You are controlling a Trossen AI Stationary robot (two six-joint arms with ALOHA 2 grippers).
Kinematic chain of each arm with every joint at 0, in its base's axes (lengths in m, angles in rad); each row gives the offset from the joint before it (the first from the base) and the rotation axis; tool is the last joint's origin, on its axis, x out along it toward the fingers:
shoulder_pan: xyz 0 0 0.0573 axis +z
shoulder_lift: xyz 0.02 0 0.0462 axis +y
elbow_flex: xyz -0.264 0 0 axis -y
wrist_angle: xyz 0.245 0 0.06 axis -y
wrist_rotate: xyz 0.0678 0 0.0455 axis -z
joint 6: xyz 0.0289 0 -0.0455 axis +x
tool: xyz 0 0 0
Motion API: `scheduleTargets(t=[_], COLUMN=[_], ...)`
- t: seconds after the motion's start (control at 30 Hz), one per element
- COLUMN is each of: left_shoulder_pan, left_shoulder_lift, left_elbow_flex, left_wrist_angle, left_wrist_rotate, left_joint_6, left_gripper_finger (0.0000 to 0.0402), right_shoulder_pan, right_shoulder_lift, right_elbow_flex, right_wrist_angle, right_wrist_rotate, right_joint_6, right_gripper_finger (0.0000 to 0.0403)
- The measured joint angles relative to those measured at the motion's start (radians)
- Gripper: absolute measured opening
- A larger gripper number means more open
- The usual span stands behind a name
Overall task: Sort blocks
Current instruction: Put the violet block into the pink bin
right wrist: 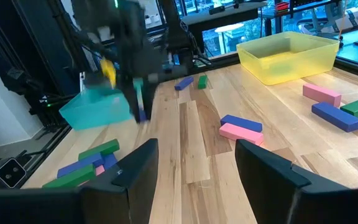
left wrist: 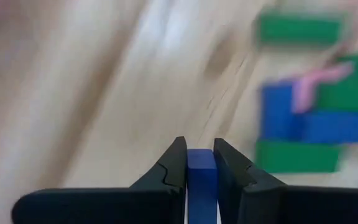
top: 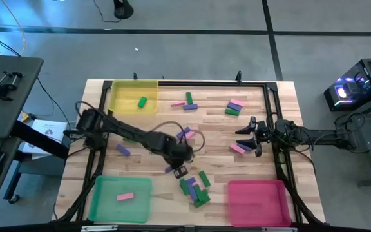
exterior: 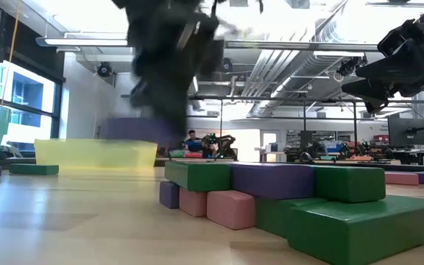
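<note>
squarely between the left gripper point(left wrist: 201, 163) fingers, clamped: a blue block point(left wrist: 201, 186) (long axis along the fingers, pointing forward)

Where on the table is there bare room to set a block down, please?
Bare wood lies between the yellow tray and green tray, left of the left gripper. It is crowded at the block pile beside the pink tray.

three trays sit on the table: one yellow tray point(top: 122, 90), one green tray point(top: 105, 205) and one pink-red tray point(top: 257, 201). the blocks number roughly twenty, though the heap point(top: 195, 188) near the table's front edge overlaps too much for a sure count. two arms show.
</note>
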Motion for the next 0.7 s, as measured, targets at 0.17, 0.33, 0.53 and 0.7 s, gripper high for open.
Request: scheduleTargets(t=[0.17, 0.33, 0.53, 0.7], left_shoulder_pan=[0.004, 0.004, 0.032, 0.04], left_shoulder_lift=[-0.028, -0.008, 0.135, 0.344], left_elbow_flex=[0.128, 0.193, 0.25, 0.485], left_wrist_angle=[0.13, 0.494, 0.822, 0.818], left_wrist_rotate=[-0.05, 0.02, 0.203, 0.334], left_joint_6=[0.229, 0.463, 0.596, 0.692], left_gripper_finger=[0.0025, 0.0025, 0.0025, 0.0025], right_shoulder_pan=[0.0, 0.0, 0.0, 0.0], right_shoulder_lift=[-0.001, 0.003, 0.007, 0.013], right_elbow_flex=[0.0, 0.0, 0.0, 0.0], right_wrist_angle=[0.0, 0.0, 0.001, 0.0], right_wrist_rotate=[0.0, 0.0, 0.0, 0.001], right_joint_6=[0.0, 0.0, 0.0, 0.0], right_gripper_finger=[0.0199, 0.0199, 0.0199, 0.0199])
